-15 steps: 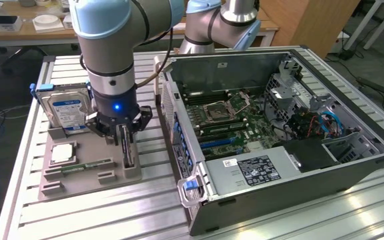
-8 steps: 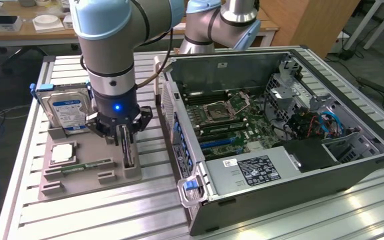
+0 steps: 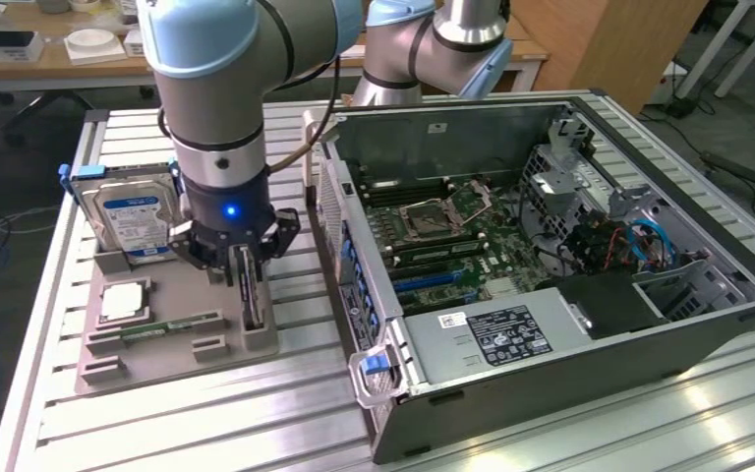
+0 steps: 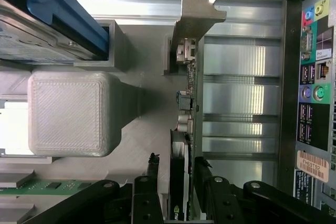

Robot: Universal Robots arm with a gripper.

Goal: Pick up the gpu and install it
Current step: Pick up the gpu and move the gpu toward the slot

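Note:
The gpu (image 3: 255,300) stands on its long edge in a slot of the grey holder tray (image 3: 154,359), black face with a brownish board edge. My gripper (image 3: 248,273) hangs straight down over it, one finger on each side of the card. In the wrist view the gpu (image 4: 187,103) runs away from the gripper (image 4: 177,165) to its metal bracket (image 4: 195,19). The black fingers (image 4: 153,169) straddle the card, and a thin gap shows beside one of them. The card still sits in its slot.
A silver blue-labelled hard drive (image 3: 135,218) stands at the tray's back, with a green memory stick (image 3: 168,326) and a processor chip (image 3: 126,300) beside it. The open computer case (image 3: 549,246) lies close on the exterior view's right, its rear port panel (image 4: 310,77) near the card.

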